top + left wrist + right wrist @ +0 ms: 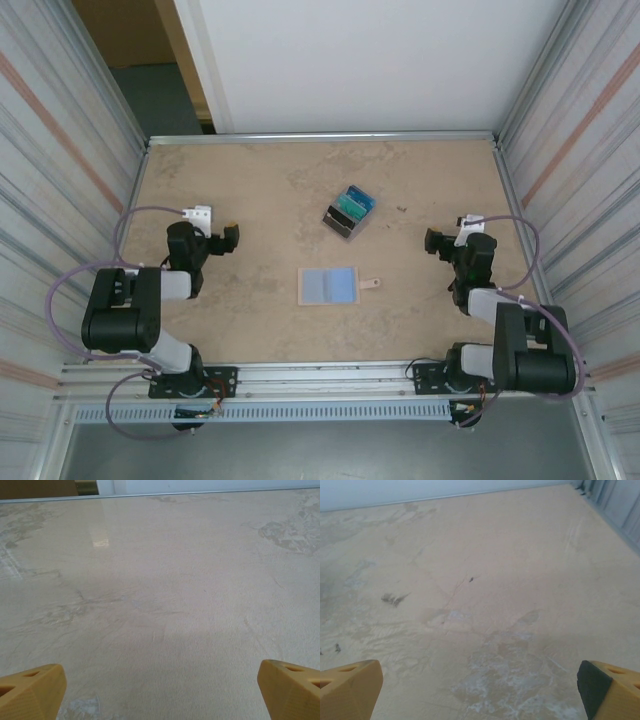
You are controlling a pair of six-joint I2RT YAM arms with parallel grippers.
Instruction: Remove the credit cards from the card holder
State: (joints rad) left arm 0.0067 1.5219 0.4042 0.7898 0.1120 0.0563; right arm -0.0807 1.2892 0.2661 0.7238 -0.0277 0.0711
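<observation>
Looks basically done to me. The thin teal, blue and dark grey credit cards (349, 210) sit piled toward the table's (250, 180) far edge. The pale blue card holder (328, 286) lies flat open nearer the front edge. Left gripper (231, 238) and right gripper (431, 242) hang wide open and empty by the side edges. Can't tell if a card's left inside; if so, pin the holder and slide it out.

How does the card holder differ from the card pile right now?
The card holder lies open and flat, pale blue side up, with its tan tab pointing right; the card pile shows teal, blue and dark grey. The card holder lies straight, nearer the front of the table; the card pile is turned at an angle, farther back. Both rest on the table, apart and untouched.
</observation>
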